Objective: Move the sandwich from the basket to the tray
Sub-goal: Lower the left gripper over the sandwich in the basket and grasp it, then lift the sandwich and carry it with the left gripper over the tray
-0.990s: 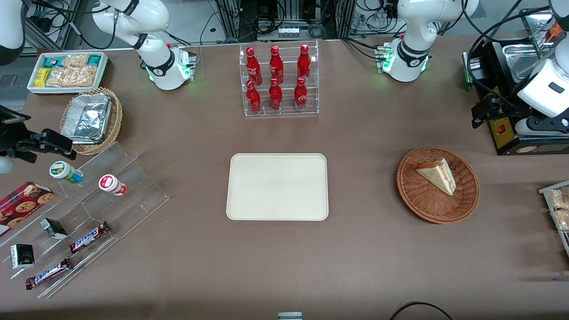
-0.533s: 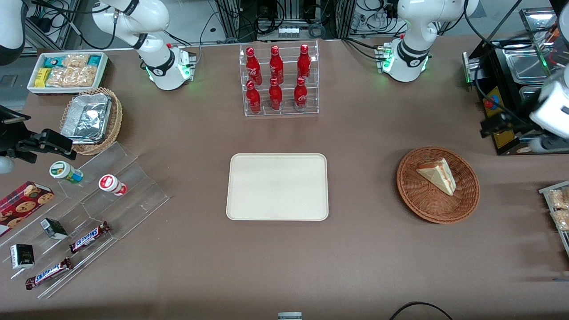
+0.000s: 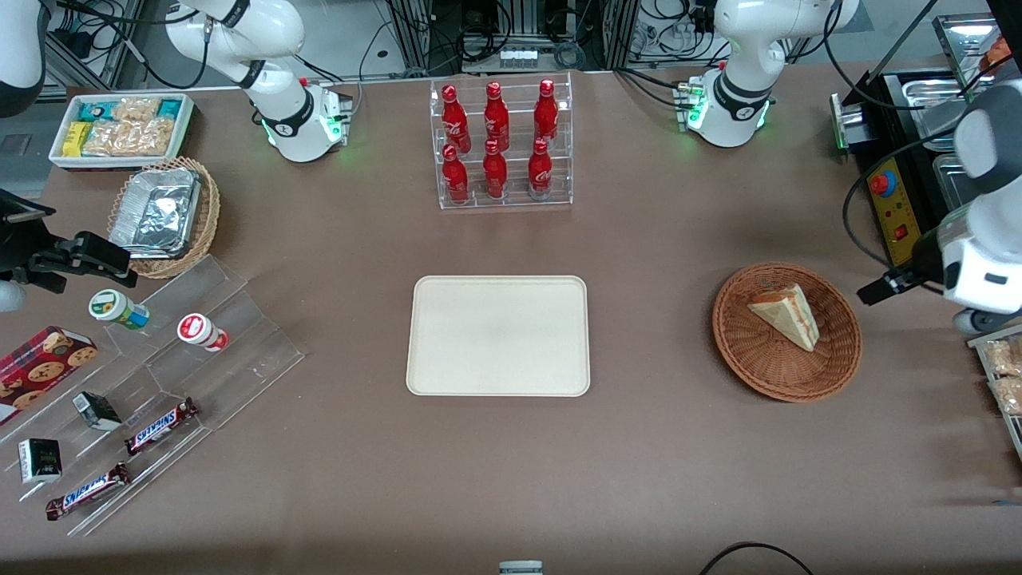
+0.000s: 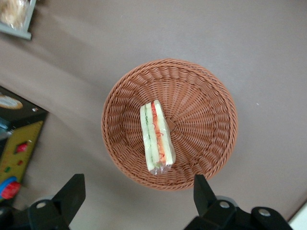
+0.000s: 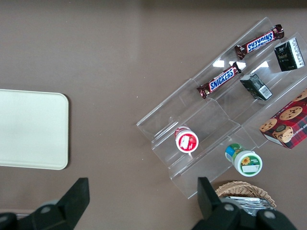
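Brown table (image 3: 655,447), aluminium frame rails with tangled cables (image 3: 511,32) along its back edge

Sandwich (image 3: 786,315) in basket (image 3: 786,375); gripper (image 4: 139,194) above.

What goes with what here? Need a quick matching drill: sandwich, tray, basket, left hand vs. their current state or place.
Things:
1. sandwich
2. tray
3. basket
4. left hand

States:
A. bare, nothing on it
B. open, up above the basket, holding nothing
C. lying in the wicker bowl
D. toward the working arm's end of the table, one item inside

Pairs: 1-C, 2-A, 3-D, 4-B
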Controlling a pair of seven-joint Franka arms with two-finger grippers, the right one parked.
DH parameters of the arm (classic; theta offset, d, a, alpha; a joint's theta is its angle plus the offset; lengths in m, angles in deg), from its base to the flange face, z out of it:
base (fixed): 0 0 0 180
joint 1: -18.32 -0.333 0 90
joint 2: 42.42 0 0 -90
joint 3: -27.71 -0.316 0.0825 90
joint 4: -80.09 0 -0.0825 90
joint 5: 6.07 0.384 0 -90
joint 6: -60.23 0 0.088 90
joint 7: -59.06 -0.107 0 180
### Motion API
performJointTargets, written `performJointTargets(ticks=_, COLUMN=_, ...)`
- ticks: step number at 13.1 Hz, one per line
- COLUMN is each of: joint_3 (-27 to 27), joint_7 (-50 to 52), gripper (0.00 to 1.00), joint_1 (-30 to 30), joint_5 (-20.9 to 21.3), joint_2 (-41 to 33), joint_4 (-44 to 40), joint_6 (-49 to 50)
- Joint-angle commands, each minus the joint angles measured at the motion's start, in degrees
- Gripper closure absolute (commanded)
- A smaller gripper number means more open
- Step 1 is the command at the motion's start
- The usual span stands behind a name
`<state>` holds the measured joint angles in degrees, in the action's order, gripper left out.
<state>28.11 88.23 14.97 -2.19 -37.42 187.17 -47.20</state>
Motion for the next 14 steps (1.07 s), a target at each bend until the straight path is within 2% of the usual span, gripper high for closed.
performJointTargets(ticks=1, joint_3=0.5, joint_7=5.3, gripper=0.0, joint_1=-0.2, joint_5=0.5, joint_2=-0.7, joint_4=7.0, joint_6=-7.6)
performJointTargets(ticks=4, joint_3=0.5, joint_7=9.8, gripper=0.0, joint_1=-0.5, joint_5=0.0, joint_2=0.0, joint_4=15.4, joint_6=-18.8)
performJointTargets(ticks=6, joint_3=0.6, joint_7=16.6, gripper=0.0, joint_1=0.4, joint_5=-0.2, joint_2=3.0, joint_4=16.7, joint_6=-22.7)
performJointTargets(ticks=14, joint_3=0.5, joint_7=18.3, gripper=0.0, joint_1=0.5, joint_5=0.2, joint_2=9.5, joint_4=21.9, joint_6=-31.9)
